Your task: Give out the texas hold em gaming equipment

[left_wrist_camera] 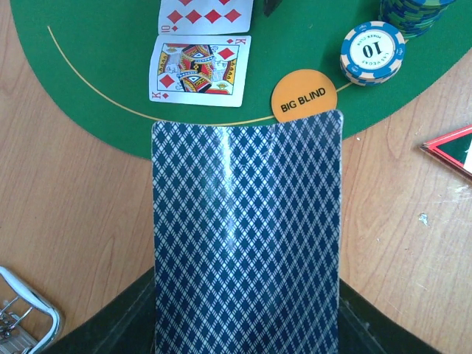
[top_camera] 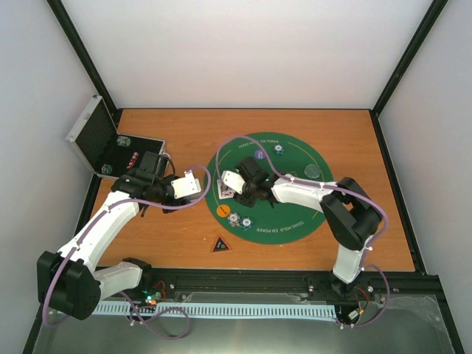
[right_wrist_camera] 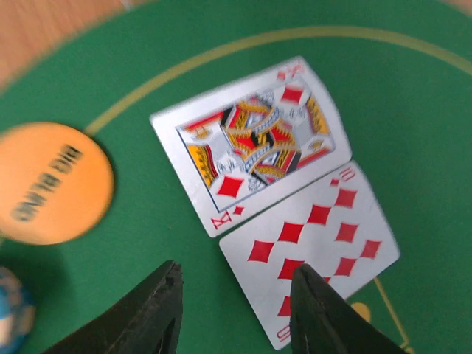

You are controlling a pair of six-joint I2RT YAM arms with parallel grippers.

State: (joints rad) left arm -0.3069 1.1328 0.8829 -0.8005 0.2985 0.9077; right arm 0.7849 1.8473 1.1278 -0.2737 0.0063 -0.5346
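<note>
My left gripper (left_wrist_camera: 247, 324) is shut on a stack of blue-backed playing cards (left_wrist_camera: 247, 236), held just short of the left edge of the green mat (top_camera: 295, 221). A king of diamonds (left_wrist_camera: 198, 70) and a ten of diamonds (left_wrist_camera: 206, 15) lie face up on the mat. My right gripper (right_wrist_camera: 236, 302) hovers open right over them, and its right finger (right_wrist_camera: 321, 313) overlaps the ten (right_wrist_camera: 317, 236). Beside the cards sit an orange BIG BLIND chip (left_wrist_camera: 304, 96) and a blue-white chip (left_wrist_camera: 372, 51). The dark red-edged triangle (top_camera: 220, 244) lies on the wood.
An open silver case (top_camera: 92, 136) stands at the table's back left corner, with chips in its black foam (top_camera: 122, 144). A clear disc (top_camera: 313, 171) and two chips (top_camera: 259, 155) lie on the mat's far side. Another chip stack (left_wrist_camera: 413, 15) is near the orange chip.
</note>
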